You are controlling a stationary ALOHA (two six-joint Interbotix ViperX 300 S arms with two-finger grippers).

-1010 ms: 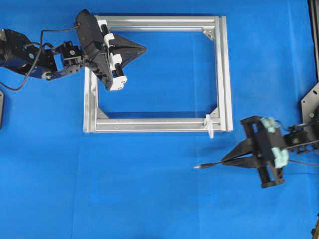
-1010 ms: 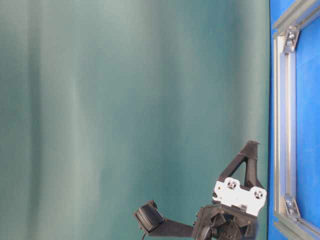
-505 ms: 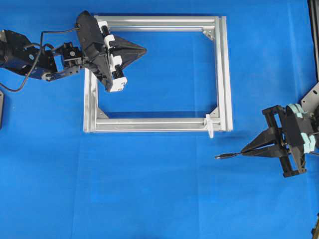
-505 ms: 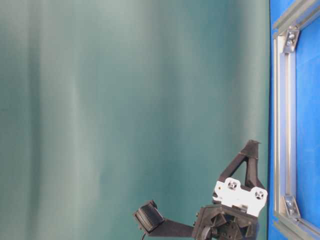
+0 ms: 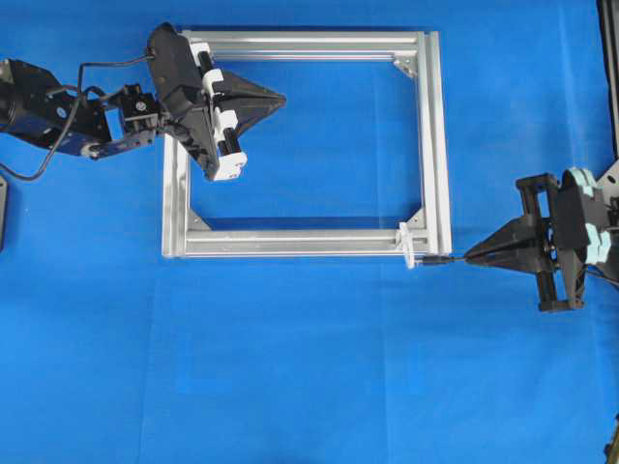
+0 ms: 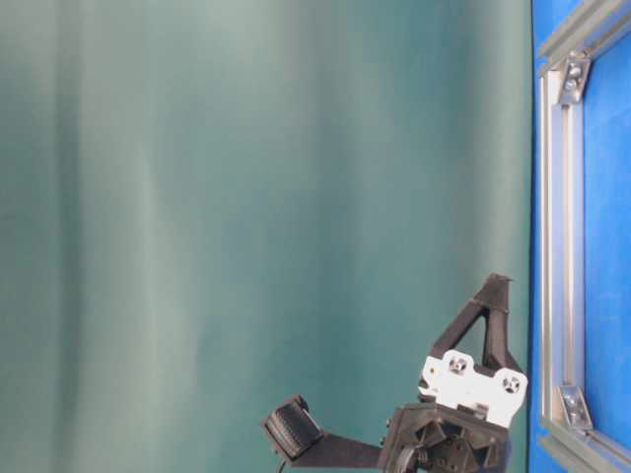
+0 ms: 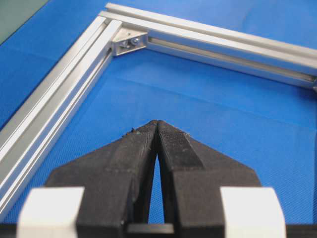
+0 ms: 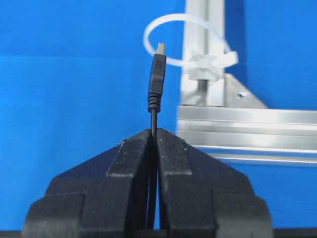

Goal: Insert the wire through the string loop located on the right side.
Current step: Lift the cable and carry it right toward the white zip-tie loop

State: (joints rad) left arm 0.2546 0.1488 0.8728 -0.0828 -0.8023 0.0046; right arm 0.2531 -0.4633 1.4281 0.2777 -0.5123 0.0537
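My right gripper is shut on the wire, a thin black cable whose plug sticks out ahead of the fingertips. In the overhead view the wire's plug lies level with the string loop and just to its right. The right wrist view shows the silvery tip right at the opening of the white string loop, which stands on the frame's corner. My left gripper is shut and holds nothing, hovering inside the aluminium frame near its upper left corner.
The rectangular aluminium frame lies on the blue mat with silver corner brackets. The table-level view shows mostly a green curtain, the left arm's gripper and one frame bar.
My right gripper has moved up and to the right with the wire, bringing the plug from below the frame to the level of the string loop. The left arm has stayed put.
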